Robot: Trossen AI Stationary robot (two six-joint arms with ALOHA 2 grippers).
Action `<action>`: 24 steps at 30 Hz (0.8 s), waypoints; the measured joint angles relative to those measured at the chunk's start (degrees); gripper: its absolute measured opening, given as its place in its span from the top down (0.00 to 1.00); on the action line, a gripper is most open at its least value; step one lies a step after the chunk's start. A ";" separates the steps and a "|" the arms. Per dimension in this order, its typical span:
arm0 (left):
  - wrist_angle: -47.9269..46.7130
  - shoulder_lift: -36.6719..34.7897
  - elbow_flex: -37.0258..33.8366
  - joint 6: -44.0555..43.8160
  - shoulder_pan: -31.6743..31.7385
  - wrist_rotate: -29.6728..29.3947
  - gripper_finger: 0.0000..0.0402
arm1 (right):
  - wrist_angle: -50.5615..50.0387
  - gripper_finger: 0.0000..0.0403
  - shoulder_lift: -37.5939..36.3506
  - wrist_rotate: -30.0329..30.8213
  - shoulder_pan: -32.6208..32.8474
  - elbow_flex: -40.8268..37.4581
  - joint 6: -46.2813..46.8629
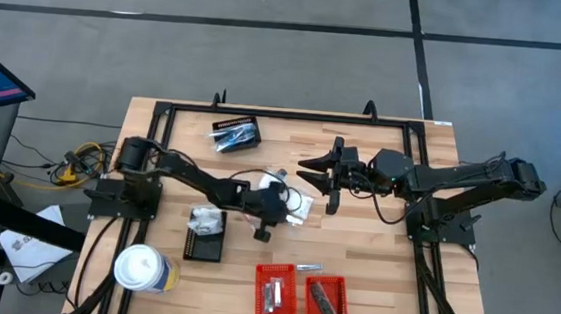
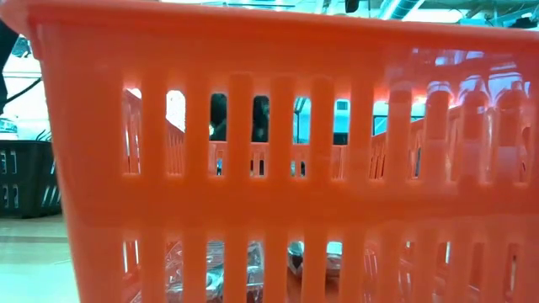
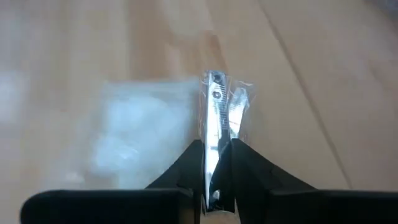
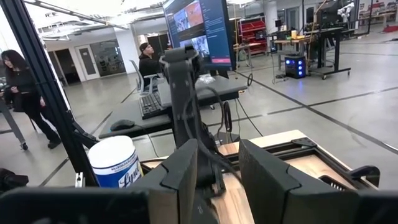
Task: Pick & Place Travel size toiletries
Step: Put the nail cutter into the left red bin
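A silvery toiletry in a clear wrapper stands on edge between the fingers of my left gripper, which is shut on it. In the high view that gripper is at the table's middle, over a few white clear-wrapped packets. Another clear packet lies flat on the wood beside it. My right gripper hangs open and level above the table, just beyond, with nothing between its fingers. My left gripper pinches the silvery wrapped item's near end between its two fingers, flat faces against the pads. The fingers slant down from the table's left and lie along the item. Its far end juts out ahead of the fingertips; whether it is clear of the table, I cannot tell.
Two red slotted baskets with items stand at the near edge; one fills the low view. Black baskets sit at the far left and left of centre. A white lidded tub stands near left.
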 joint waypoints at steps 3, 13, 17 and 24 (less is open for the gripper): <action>-2.41 -3.97 0.11 0.02 -1.59 -1.69 0.88 | -0.17 0.72 0.00 0.01 0.00 0.00 -0.02; -7.78 -14.87 0.17 2.96 -10.06 15.51 0.88 | -0.15 0.72 0.00 0.00 0.02 0.00 0.01; -7.30 -15.49 0.21 10.07 -14.46 19.97 0.88 | 0.05 0.72 0.00 0.00 0.02 0.00 0.01; 6.73 -9.27 0.28 18.44 -18.37 20.32 0.88 | 0.25 0.72 0.00 0.00 0.02 0.00 0.01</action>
